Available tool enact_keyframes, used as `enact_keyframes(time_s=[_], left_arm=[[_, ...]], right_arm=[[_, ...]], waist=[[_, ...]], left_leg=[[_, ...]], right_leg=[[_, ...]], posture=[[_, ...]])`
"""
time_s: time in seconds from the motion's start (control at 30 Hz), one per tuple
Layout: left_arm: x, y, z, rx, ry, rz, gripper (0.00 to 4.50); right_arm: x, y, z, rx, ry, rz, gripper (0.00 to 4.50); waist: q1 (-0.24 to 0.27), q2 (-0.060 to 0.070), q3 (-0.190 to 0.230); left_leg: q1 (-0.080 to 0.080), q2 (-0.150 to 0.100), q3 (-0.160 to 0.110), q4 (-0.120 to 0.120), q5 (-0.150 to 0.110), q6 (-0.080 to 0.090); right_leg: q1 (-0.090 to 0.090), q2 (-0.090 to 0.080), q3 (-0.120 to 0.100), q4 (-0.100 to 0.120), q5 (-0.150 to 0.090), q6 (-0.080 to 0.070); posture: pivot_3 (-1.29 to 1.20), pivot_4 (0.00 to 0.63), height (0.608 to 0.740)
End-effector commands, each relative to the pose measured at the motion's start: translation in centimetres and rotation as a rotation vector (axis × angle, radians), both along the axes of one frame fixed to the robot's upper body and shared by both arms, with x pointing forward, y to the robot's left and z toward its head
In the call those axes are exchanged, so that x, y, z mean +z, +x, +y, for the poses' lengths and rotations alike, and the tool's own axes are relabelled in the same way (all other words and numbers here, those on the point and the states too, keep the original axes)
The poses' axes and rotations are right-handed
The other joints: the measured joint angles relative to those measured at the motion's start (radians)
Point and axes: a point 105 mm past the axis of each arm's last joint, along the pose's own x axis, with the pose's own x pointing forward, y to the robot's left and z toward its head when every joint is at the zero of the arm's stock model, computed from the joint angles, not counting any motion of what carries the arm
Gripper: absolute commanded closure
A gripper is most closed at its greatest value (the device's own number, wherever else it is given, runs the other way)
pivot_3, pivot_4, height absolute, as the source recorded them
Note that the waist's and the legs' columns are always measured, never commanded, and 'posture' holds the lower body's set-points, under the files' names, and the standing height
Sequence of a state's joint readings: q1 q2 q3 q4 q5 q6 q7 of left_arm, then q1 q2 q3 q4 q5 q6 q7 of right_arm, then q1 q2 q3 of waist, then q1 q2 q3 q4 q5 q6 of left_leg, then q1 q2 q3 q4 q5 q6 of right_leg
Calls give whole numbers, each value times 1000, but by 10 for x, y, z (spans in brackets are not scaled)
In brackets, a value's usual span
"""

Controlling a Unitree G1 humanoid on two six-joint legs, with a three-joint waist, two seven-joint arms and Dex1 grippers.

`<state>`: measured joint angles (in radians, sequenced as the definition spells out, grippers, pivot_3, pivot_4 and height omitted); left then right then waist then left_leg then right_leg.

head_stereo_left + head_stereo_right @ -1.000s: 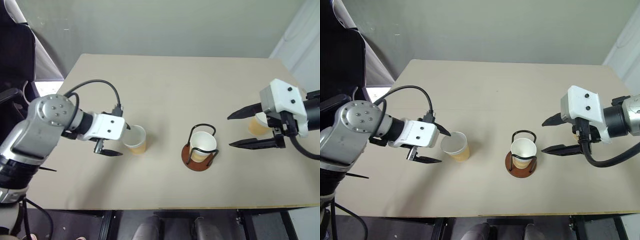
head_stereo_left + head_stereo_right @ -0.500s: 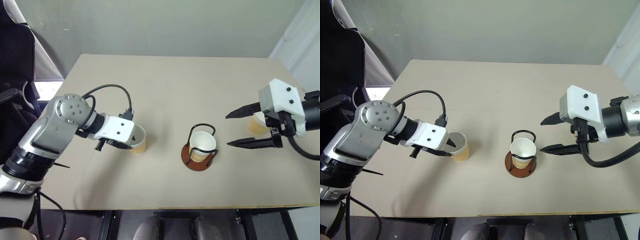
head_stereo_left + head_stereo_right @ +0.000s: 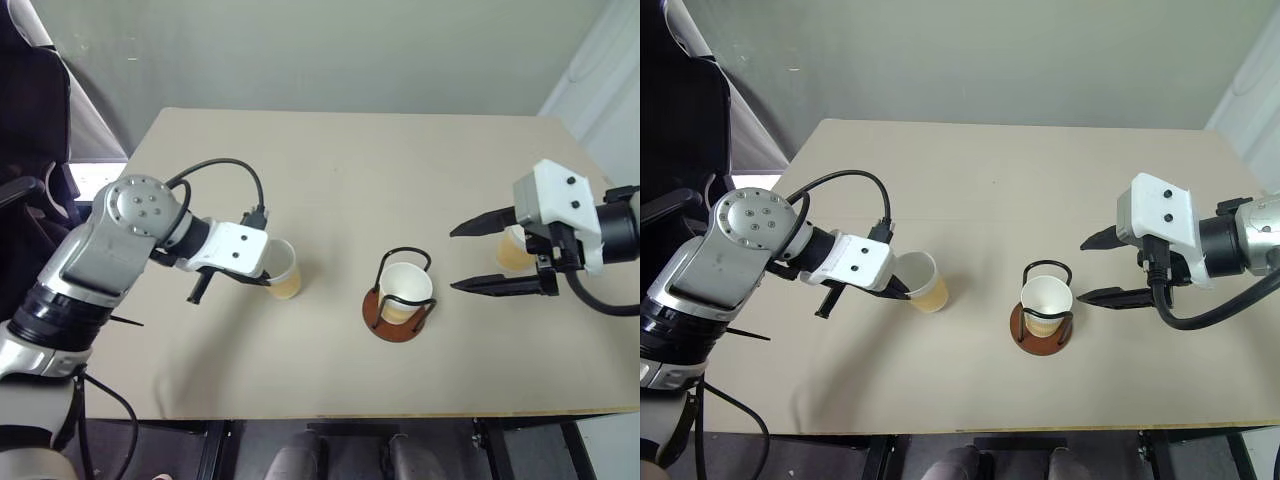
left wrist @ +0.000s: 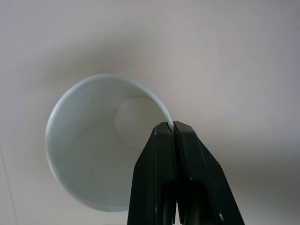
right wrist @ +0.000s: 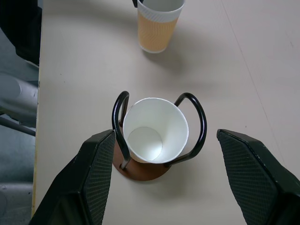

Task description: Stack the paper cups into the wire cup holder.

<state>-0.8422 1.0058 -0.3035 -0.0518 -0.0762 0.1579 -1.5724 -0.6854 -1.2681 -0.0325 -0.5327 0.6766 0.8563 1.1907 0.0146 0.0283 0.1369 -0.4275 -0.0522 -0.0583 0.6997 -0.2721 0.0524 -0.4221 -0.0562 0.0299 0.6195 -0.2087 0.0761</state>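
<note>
— What has the left tool point(image 4: 174, 129) got?
— Its two black fingers are pinched together over the white rim of a paper cup point(image 3: 281, 270), one inside, one outside, on the table point(image 3: 330, 170).
— And the right tool point(image 3: 470, 257)?
— Spread wide with nothing between its fingers, just beside the wire cup holder point(image 5: 140, 169).
— Anything in the holder?
— One cup point(image 5: 154, 129), upright between the black loops. A third cup point(image 3: 512, 252) shows behind the right tool.

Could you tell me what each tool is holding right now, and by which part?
The left tool pinches a paper cup by its rim wall. The right tool holds nothing, open to the right of the wire cup holder.
</note>
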Motion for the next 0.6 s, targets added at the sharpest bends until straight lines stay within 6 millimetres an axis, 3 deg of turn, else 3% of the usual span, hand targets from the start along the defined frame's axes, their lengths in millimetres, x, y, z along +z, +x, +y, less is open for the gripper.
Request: enact_keyframes(time_s=[0.03,0.2,0.4,0.6], left_arm=[[33,-2,-13,-63,-72,-21,4488],[67,-9,-41,-170,-172,-34,4488],[84,-21,-62,-292,-237,-25,4488],[96,-24,-83,-371,-277,-12,4488]], right_arm=[[10,-3,-4,-9,-5,-48,972],[-2,1,-17,-61,-55,-29,972],[-18,3,-34,-113,-135,-21,972],[-22,3,-36,-117,-149,-28,972]], waist=[[2,0,0],[6,0,0],[2,0,0],[4,0,0]], left_leg=[[0,0,0,0,0,0],[-1,0,0,0,0,0],[-1,0,0,-1,0,0],[-1,0,0,0,0,0]], right_leg=[[0,0,0,0,0,0],[0,-1,0,-1,0,0],[0,0,0,0,0,0],[0,-1,0,0,0,1]], posture=[[0,150,740],[0,150,740],[0,150,740],[0,150,740]])
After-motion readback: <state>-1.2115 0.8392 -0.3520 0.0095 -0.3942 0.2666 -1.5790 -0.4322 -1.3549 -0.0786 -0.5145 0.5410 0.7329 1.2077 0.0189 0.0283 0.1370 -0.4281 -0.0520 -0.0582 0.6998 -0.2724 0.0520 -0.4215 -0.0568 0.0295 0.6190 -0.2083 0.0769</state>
